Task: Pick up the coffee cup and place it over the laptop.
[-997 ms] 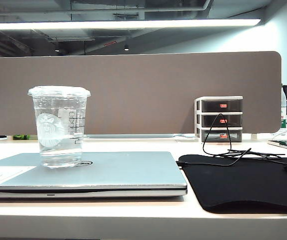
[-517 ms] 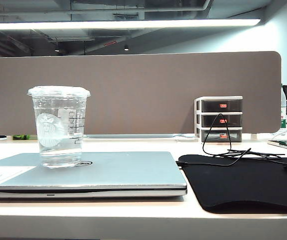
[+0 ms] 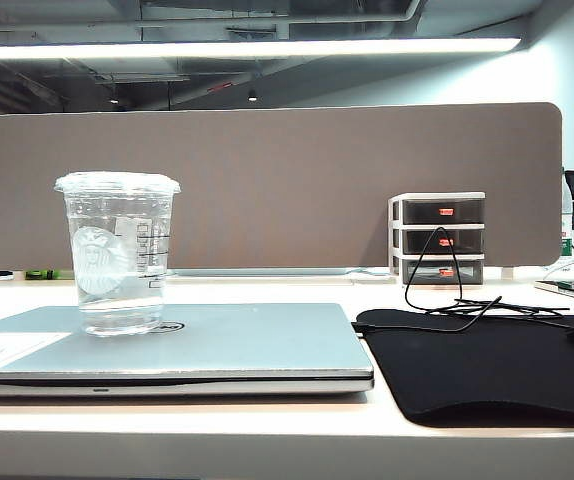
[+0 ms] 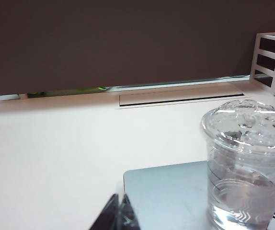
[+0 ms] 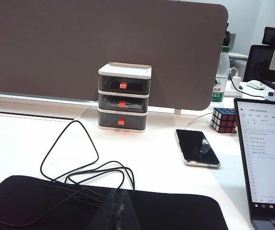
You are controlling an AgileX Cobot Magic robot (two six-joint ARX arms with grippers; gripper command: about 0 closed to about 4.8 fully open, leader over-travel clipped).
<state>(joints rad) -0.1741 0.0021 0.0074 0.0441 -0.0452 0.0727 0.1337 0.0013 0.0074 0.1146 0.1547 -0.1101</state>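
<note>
**Cup resting on the laptop, both my grippers shut and empty**

Exterior view: the clear, tapered plastic coffee cup (image 3: 118, 252) stands upright on the closed silver-grey laptop (image 3: 257, 345), unchanged from a second ago.

Left wrist view: my left gripper (image 4: 119, 214), closed and holding nothing, sits well short of the cup; a sideways sweep would not reach it.

Right wrist view: my right gripper (image 5: 117, 210), closed and empty, hangs back short of the black mouse mat (image 5: 176, 211), well away from a loose black cable (image 5: 80, 167).

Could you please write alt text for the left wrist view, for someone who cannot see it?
The coffee cup stands upright on the closed laptop. The left gripper, shut and empty, sits short of the laptop's corner, apart from the cup; behind are the white desk and a dark partition.
</note>
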